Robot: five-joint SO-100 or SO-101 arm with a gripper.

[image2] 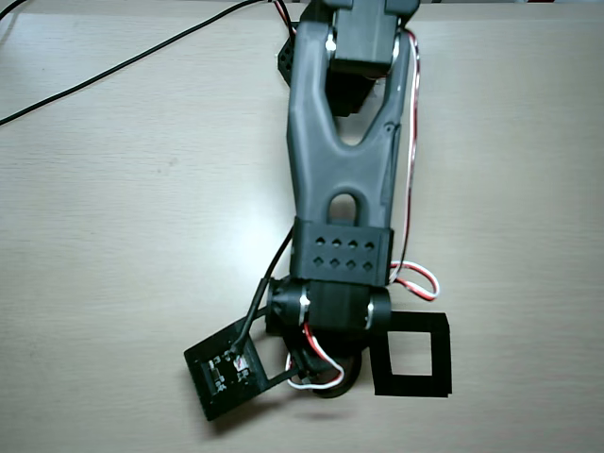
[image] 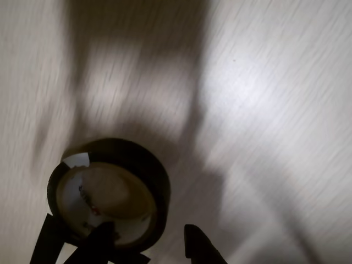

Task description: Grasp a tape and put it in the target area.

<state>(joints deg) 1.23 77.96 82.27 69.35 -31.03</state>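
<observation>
Wrist view, lower left of the frame: the tape (image: 110, 192) is a dark ring with a pale inner rim and a small white mark at its upper left. One dark finger (image: 96, 242) of the hand (image: 147, 245) overlaps its lower rim, and the other finger (image: 199, 245) stands apart to the right, so the hand is spread wide and clamps nothing. The tape rests on the pale wood tabletop (image: 275, 82).

In the overhead view the grey arm (image2: 340, 160) reaches from the top edge down the middle. Only a dark curved edge of the tape (image2: 332, 389) shows beneath the wrist, just left of the target area (image2: 412, 355), a black square outline at lower right.
</observation>
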